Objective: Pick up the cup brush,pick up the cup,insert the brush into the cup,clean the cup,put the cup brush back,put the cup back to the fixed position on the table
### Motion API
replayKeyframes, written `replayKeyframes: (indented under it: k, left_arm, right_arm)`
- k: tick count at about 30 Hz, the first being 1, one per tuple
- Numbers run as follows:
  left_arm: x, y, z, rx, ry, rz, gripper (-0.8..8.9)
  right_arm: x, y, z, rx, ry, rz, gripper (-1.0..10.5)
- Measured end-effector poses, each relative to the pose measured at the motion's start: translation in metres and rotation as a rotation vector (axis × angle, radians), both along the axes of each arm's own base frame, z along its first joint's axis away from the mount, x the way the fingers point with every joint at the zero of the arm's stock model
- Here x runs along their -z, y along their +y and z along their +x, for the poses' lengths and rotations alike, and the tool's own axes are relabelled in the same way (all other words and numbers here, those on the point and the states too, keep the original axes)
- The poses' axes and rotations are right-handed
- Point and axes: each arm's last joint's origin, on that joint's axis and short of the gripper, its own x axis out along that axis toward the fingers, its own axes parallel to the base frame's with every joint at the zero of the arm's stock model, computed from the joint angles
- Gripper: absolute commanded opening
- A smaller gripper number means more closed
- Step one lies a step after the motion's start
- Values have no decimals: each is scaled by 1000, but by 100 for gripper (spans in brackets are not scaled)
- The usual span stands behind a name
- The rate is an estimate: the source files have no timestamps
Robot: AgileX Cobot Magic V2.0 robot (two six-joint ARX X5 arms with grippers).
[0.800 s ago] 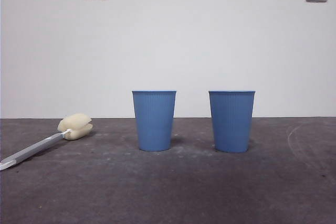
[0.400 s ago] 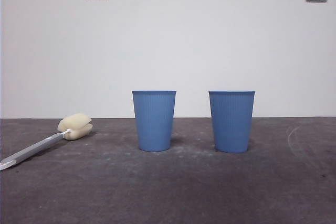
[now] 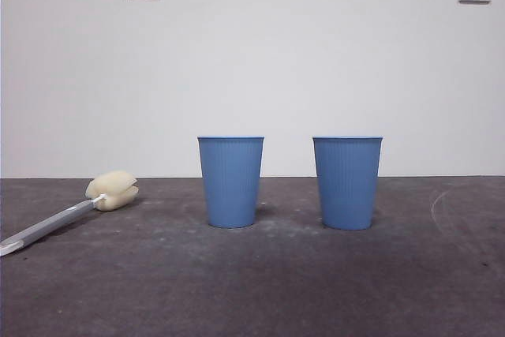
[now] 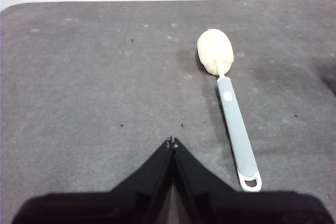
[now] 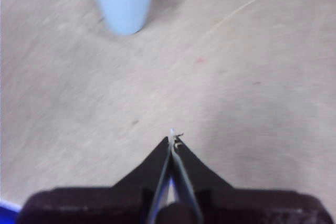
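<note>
Cup brush (image 3: 67,211) lies left of 2 cups (image 3: 230,181).

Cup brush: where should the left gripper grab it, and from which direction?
Probably mid-handle, from above. The cup brush lies flat on the table, its slim grey handle bare and free on both sides; the sponge head is soft and bulky. The left gripper, jaws shut, would open across the handle's width.
</note>
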Motion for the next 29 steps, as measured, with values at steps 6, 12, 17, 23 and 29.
replayKeyframes:
  k: [6,12,17,23,29]
  left_arm:
    - [2,0,1,0,25,-1,-4]
    - [4,0,2,0,55,-2,-4]
    - [6,0,3,0,78,-3,-4]
    - [9,0,4,0,109,-4,-4]
    - [9,0,5,0,109,-4,-4]
  right_arm:
    - [-24,-18,-17,111,-313,123,1]
    - [-8,-27,-23,182,-572,219,1]
    - [47,-33,-16,270,-614,260,1]
    - [112,-34,-6,291,-558,275,1]
    - [129,-34,-3,299,-508,271,1]
